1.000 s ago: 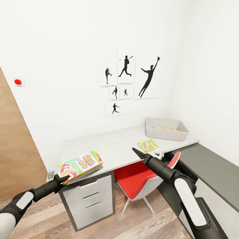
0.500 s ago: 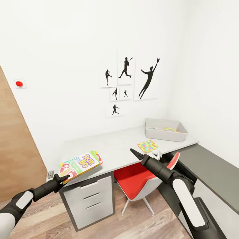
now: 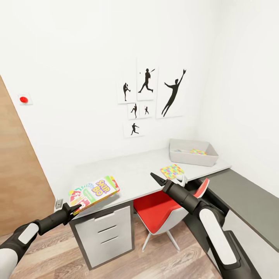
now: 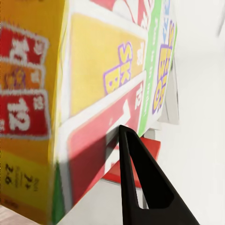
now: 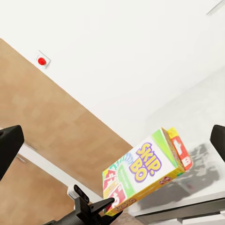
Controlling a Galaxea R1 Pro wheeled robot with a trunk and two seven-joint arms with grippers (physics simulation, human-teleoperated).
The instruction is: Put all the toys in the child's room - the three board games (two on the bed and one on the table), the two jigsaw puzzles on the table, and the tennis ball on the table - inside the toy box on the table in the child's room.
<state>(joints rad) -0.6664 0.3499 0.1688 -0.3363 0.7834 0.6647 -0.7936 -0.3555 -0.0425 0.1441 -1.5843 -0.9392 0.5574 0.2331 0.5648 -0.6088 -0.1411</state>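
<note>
Carrying the orange-green "Skip-Bo" board game box (image 3: 94,192), the left gripper (image 3: 76,208) pinches its near lower corner; box is tilted, held over the near left end of the long pale grey-white desk top (image 3: 128,170), just above it by its shadow. Right gripper (image 3: 155,178) hovers empty over the desk's front edge, fingers spread wide in the right wrist view, aimed toward the game box. Red seat chair (image 3: 159,211) sits tucked under the desk. Just beyond the right gripper, a thin multicolour jigsaw puzzle square (image 3: 172,170) lies flat on the desk. Farther right, near the wall corner, sits the shallow pale grey toy box (image 3: 193,152) with some coloured items already inside; can't tell which. Step looks like transport of the game box to the bin. Next move likely needs a long carry rightward along the desk, clearing the puzzle, then release over the bin.
</note>
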